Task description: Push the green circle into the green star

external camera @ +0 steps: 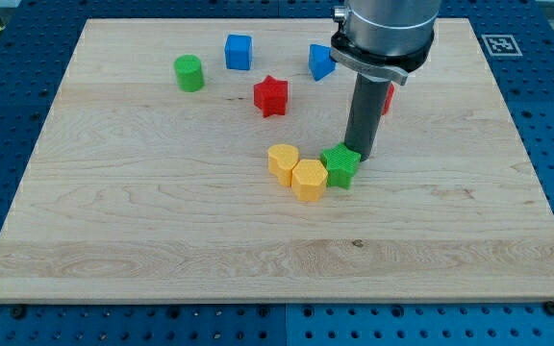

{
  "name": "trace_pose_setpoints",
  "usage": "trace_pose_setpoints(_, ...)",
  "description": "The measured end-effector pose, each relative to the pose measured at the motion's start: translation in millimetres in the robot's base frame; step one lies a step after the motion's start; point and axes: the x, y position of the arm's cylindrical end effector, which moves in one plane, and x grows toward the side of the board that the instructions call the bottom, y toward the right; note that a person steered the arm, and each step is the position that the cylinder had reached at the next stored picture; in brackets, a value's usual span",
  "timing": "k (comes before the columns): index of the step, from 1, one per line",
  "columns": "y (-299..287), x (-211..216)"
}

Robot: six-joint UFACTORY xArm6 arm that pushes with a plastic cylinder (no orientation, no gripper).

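While my tip [362,155] touches the green star [340,165], no claw shows, and the green circle [189,73] lies well apart toward the view's upper left.

Pale wood board, matt plastic blocks, dark rod

The board [162,211] is light, smooth-sanded wood with visible grain and a small dark knot below the green star [340,165]; its finish looks matt. The green star, the two yellow blocks [283,161] [309,180] touching to its left, the red star [270,96] above-left of it, and the green circle [188,73] far to its upper left all look like matt plastic with finely ribbed sides. The rod ending in my tip [362,156], just right of the green star, looks dark, smooth and faintly glossy.
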Motion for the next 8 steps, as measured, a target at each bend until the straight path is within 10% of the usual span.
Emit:
trace_pose_setpoints(5,-254.3,-118.4)
trace_pose_setpoints(8,-201.1,-166.3)
